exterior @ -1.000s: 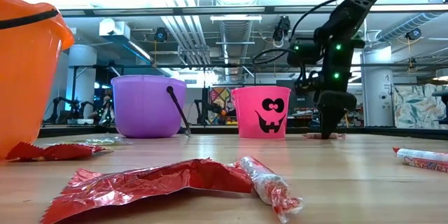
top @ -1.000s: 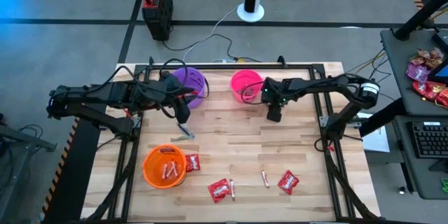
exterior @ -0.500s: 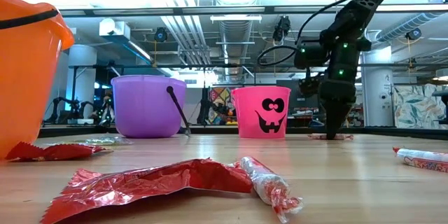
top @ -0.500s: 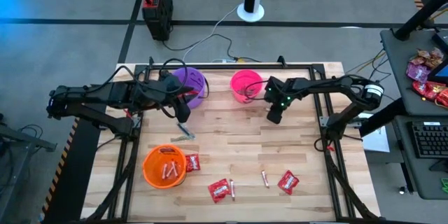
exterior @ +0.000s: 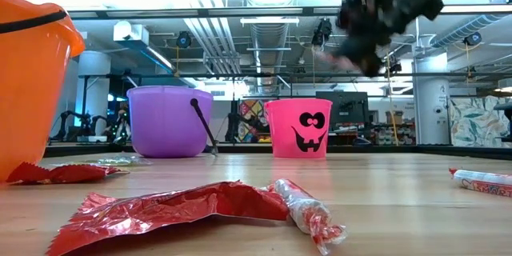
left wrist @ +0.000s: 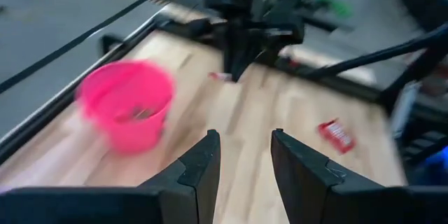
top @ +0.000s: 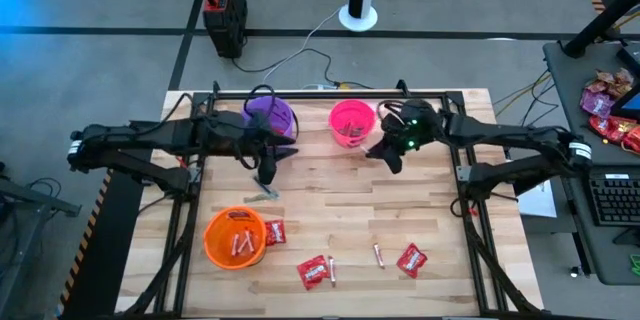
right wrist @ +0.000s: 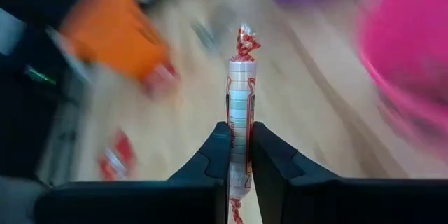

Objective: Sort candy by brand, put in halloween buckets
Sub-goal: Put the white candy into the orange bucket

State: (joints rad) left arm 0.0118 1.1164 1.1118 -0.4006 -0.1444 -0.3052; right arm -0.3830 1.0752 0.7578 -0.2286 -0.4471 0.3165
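- The right tool [top: 385, 152] has lifted off the tabletop [top: 440, 210]. A second ago it stood straight down on the wood, just beside the pink bucket [top: 352, 122], with a small candy under its tip; now it hangs in the air, tilted, close to that bucket's rim.
- Its fingers [right wrist: 217, 155] are pressed together on a thin candy stick [right wrist: 239, 105] with white wrapper and red twisted ends. The stick points forward out of the grip, as the right wrist view shows.
- This means the pick is done, and I judge the next step is to bring the stick to the left tool and hand it over, as such sticks go in the orange bucket.
- The right arm reaches in from the right side, raised and stretched across the far part of the tabletop, and in the low view it is high above the wood.
- The left tool [top: 268, 168] hovers near the purple bucket [top: 270, 118], a little forward of where it was before, above a pale wrapper [top: 263, 196]. Its fingers [left wrist: 199, 168] stand spread apart and hold nothing.
- The orange bucket [top: 236, 237] at the near left already has sticks inside.
- Red packets [top: 411, 259] and two more sticks [top: 379, 255] lie on the near part of the tabletop, so much sorting is left.
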